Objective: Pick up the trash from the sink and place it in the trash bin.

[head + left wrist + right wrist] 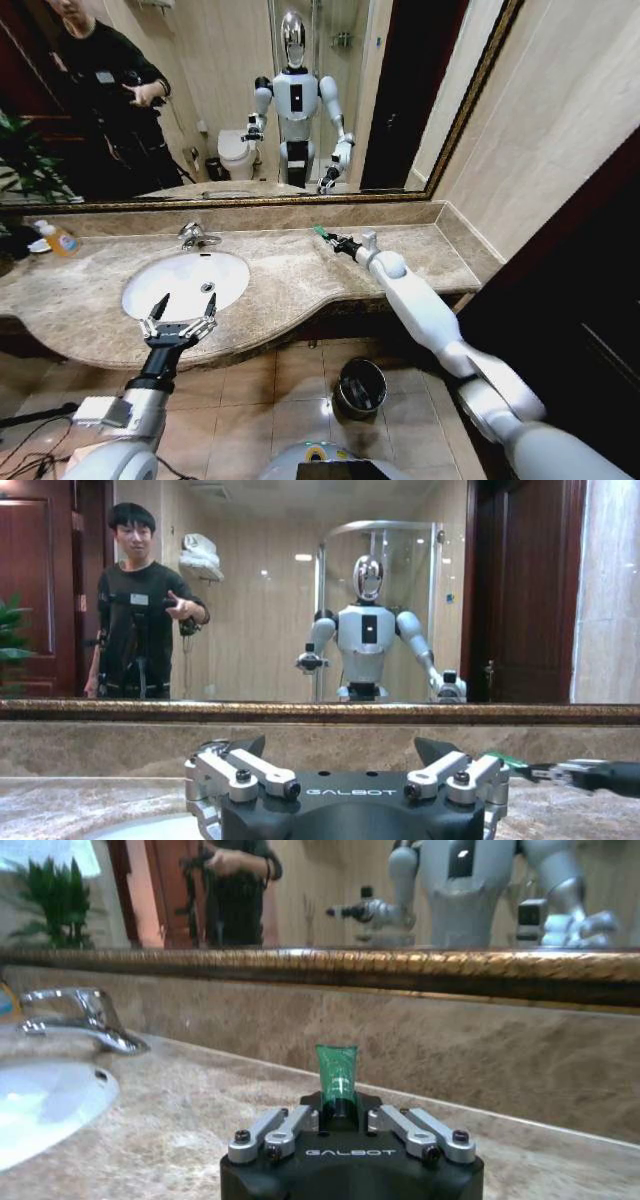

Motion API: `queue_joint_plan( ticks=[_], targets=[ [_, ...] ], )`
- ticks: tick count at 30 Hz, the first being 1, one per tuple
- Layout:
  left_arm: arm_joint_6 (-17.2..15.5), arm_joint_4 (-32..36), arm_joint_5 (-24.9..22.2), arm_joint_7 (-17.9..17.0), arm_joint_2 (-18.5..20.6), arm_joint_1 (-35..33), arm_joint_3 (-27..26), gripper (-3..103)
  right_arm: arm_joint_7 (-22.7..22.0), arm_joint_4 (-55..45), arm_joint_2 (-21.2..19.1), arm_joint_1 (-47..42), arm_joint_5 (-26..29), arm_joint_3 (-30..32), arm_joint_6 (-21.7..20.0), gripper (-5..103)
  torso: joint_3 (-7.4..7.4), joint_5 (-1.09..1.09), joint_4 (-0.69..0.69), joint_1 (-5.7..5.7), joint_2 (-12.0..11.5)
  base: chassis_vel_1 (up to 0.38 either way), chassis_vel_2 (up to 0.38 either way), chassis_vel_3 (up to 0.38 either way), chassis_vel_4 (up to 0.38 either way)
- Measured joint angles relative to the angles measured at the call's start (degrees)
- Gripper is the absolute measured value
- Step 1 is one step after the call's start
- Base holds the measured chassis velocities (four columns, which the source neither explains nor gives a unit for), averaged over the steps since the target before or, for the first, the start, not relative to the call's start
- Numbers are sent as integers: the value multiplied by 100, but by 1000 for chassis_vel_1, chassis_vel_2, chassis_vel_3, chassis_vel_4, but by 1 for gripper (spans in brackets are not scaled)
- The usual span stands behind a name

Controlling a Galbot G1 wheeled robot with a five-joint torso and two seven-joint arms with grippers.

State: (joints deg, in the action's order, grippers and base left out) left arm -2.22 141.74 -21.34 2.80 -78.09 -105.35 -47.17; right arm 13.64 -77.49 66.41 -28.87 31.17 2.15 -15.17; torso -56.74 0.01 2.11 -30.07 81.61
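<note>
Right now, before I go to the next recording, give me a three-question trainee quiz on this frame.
1. True or false: the right gripper is shut on a green tube.
2. Where is the left gripper? A) over the sink's front rim, open B) inside the bin C) on the tap
3. Fill in: the bin stands on the ____.

Key: 1 true; 2 A; 3 floor.

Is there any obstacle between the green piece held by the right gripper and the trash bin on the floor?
The right gripper holds the green piece above the marble counter. The trash bin stands on the floor below, past the counter's front edge, which the piece must clear; nothing else visible intervenes.
</note>
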Motion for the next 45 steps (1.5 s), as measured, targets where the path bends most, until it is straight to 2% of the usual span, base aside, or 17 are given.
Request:
queue_joint_plan(
  ticks=[2, 7, 10, 12, 14, 21, 25, 28, 33, 36, 37, 39, 40, 44, 45],
  targets=[
    [0, 0, 0, 1, 0, 0, 0, 100, -108, -632, -291, -402, 171, 173, -75, 20, 0, 1, -1, 0, 0, 0, 0, 0, 0],
    [0, 0, 0, -2, -1, 0, -1, 100, -157, -1345, -584, -924, 320, 517, -199, 20, 0, -1, 1, 0, 0, 0, 0, 0, 0],
    [0, 0, 0, 3, 0, 0, 0, 100, -304, -2100, -831, -1689, 458, 894, -291, 20, 0, 1, -1, 0, 0, 0, 0, 0, 0],
    [0, 0, 0, -1, 0, 0, -1, 100, -347, -2252, -886, -1880, 475, 962, -296, 20, 0, 0, -1, 0, 1, 0, 0, 0, 0],
    [0, 0, 0, 1, 0, 0, 0, 100, -504, -2704, -1093, -2503, 481, 1096, -265, 20, 1, 1, -1, 0, 1, 0, 0, 0, 0],
    [0, 0, 0, 0, 0, 0, 0, 100, -577, -3231, -1336, -3296, 380, 1326, 53, 20, 0, 0, -1, 0, 1, 0, 0, 0, 0],
    [0, 0, 0, 0, 0, 0, 0, 100, -492, -3482, -1284, -3769, 285, 1565, 319, 20, 0, 0, 0, 0, 0, 0, 0, 0, 0],
    [0, 0, 0, 0, 0, 0, 0, 100, -424, -3813, -979, -4454, 70, 2069, 405, 20, 0, -1, 0, 0, 0, 0, 0, 0, 0],
    [0, 0, 0, 0, -1, 0, 0, 100, -338, -4014, -670, -5025, -133, 2414, 460, 20, 0, -1, 0, 0, 0, 0, 0, 0, 0],
    [0, 0, 0, 0, 0, 0, 0, 100, -66, -4067, -358, -5663, -402, 2769, 712, 20, 0, -1, 0, 0, 0, 0, 0, 0, 0],
    [0, 0, 0, 0, 0, 0, 0, 100, -66, -4067, -358, -5663, -402, 2769, 712, 20, 0, -1, 0, 0, 0, 0, 0, 0, 0],
    [0, 0, 0, 0, 0, 0, 0, 100, 244, -4002, -226, -5974, -555, 2969, 1027, 20, 0, -2, 0, 0, 0, 0, 0, 0, 0],
    [0, 0, 0, 0, 0, 0, 0, 100, 244, -4002, -226, -5974, -555, 2969, 1027, 20, 0, -2, 0, 0, 0, 0, 0, 0, 0],
    [0, 0, 0, 0, 0, 0, 0, 100, 619, -3752, 100, -6379, -653, 3211, 1537, 20, 0, -2, 0, -1, 0, 0, 0, 0, 0],
    [0, 0, 0, 0, 0, 0, 0, 100, 619, -3752, 100, -6379, -653, 3211, 1537, 20, 0, -2, 0, -1, 0, 0, 0, 0, 0]
  ],
)
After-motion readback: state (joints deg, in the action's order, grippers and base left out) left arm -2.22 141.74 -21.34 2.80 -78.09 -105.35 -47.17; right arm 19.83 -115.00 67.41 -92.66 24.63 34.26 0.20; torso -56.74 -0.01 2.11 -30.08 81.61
